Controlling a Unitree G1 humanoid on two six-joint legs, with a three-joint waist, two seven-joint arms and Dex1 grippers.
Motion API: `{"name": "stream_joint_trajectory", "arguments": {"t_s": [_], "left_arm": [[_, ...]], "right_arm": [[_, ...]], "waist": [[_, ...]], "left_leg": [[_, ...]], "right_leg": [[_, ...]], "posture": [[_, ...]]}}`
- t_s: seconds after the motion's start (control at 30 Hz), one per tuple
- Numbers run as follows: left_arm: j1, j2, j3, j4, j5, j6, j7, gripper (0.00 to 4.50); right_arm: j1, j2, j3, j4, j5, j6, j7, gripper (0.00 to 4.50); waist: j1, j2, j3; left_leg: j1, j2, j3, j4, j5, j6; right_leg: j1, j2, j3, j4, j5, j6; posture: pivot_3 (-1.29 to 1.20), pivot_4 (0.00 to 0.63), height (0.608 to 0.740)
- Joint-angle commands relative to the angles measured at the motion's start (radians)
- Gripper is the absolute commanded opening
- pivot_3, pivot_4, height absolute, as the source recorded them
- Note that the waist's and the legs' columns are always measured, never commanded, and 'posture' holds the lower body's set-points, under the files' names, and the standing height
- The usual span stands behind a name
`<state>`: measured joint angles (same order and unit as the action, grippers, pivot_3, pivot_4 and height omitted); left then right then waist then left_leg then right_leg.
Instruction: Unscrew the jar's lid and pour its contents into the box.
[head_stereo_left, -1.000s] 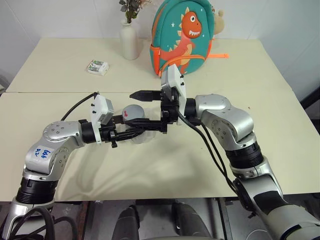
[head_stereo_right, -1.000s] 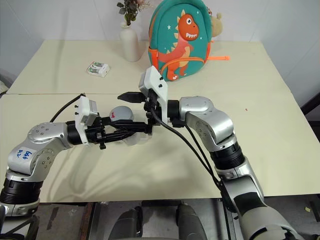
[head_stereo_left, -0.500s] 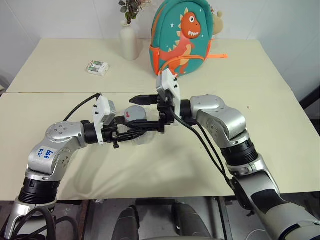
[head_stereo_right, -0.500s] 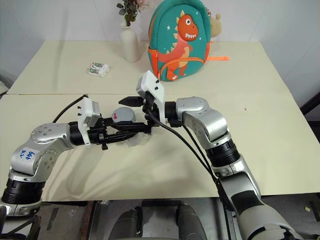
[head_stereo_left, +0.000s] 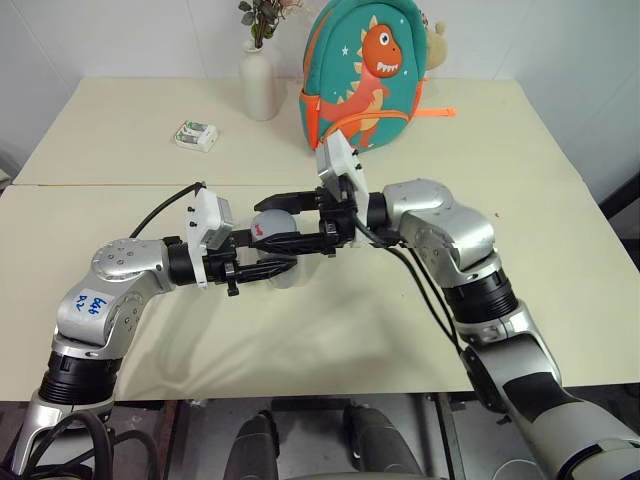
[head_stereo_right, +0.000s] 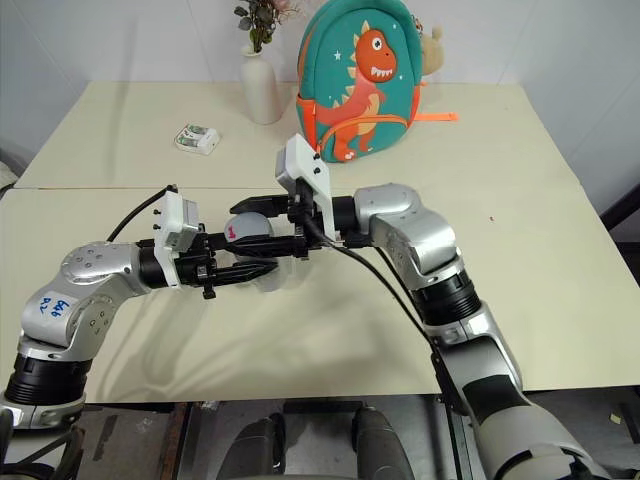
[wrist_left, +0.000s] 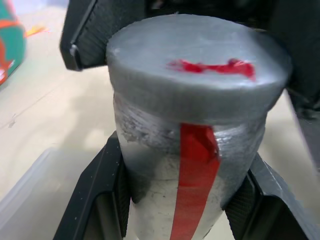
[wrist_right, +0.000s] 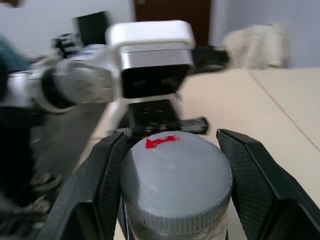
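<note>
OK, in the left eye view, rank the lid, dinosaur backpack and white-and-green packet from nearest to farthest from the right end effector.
1. lid, at the right end effector
2. dinosaur backpack, behind it
3. white-and-green packet, back left

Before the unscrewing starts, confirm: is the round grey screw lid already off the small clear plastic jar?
No, the round grey screw lid sits on the small clear plastic jar.

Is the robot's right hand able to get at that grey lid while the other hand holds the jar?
Yes, it seems so. The right gripper is already shut on the lid, one finger on each side, while the left gripper clamps the jar below. Nothing blocks it.
</note>
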<state>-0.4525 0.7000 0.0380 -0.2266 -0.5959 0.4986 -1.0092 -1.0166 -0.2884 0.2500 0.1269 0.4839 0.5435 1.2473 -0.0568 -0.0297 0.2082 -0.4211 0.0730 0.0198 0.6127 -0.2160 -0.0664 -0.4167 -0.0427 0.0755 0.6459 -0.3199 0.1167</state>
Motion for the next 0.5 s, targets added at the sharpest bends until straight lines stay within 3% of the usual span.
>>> {"name": "stream_joint_trajectory", "arguments": {"t_s": [0.03,0.2,0.5], "left_arm": [[0.004,0.013,-0.003,-0.03,-0.05,-0.007,-0.099,2.0],[-0.016,0.0,-0.029,-0.029,-0.063,-0.015,-0.167,2.0],[-0.018,-0.036,-0.01,-0.041,-0.057,-0.023,-0.13,2.0]], "right_arm": [[-0.064,-0.03,-0.008,0.018,0.054,-0.033,0.194,2.56],[-0.132,-0.047,0.016,0.123,0.047,-0.062,0.352,2.56],[-0.169,-0.05,0.048,0.202,0.075,-0.124,0.367,2.56]], "waist": [[0.0,0.0,0.0],[0.0,0.0,0.0],[0.0,0.0,0.0]], "left_leg": [[0.0,0.0,0.0,0.0,0.0,0.0],[0.0,0.0,0.0,0.0,0.0,0.0],[0.0,0.0,0.0,0.001,0.0,0.0]], "right_leg": [[0.0,0.0,0.0,0.0,0.0,0.0],[0.0,0.001,0.0,0.0,0.0,0.0],[0.0,0.0,0.0,0.001,0.0,0.0]], "posture": [[0.0,0.15,0.74],[0.0,0.15,0.74],[0.0,0.15,0.74]]}}
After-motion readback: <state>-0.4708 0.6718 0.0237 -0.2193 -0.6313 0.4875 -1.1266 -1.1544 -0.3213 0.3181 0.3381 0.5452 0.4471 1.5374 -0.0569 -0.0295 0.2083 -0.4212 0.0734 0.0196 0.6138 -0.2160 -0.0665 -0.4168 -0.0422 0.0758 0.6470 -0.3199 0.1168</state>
